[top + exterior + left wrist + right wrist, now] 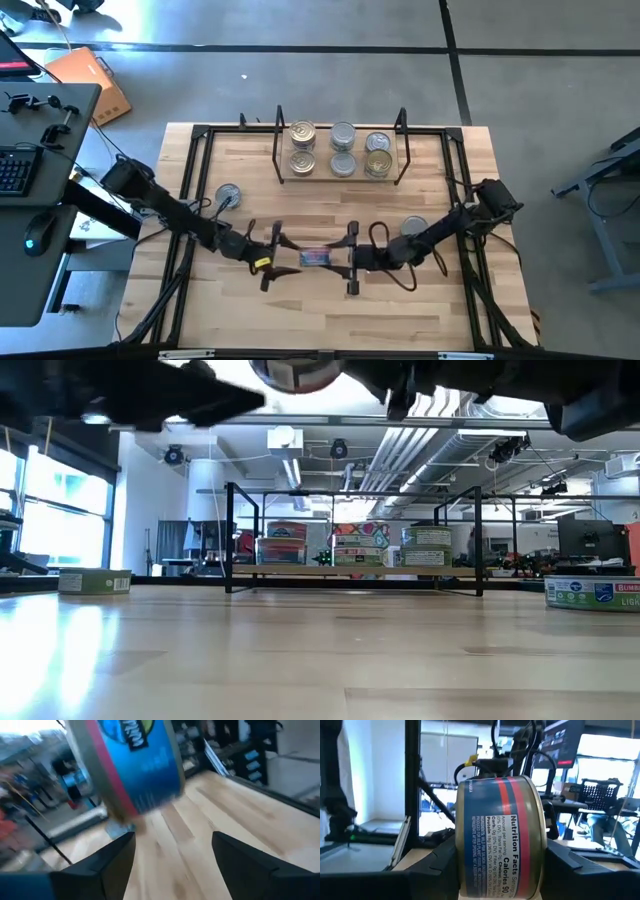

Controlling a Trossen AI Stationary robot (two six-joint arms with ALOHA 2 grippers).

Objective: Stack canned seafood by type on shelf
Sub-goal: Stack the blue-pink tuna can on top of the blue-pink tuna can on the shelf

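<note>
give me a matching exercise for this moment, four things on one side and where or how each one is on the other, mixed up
Things:
1. blue-labelled can
2. left gripper
3. shelf
4. silver-lidded can

Places or states:
A. at the far side of the table, bearing cans in three columns
B. jaws open, beside the can in mid-table
C. held between the jaws of the right gripper
D. alone on the table's left part, near the left arm

Pairs: 1-C, 2-B, 3-A, 4-D
</note>
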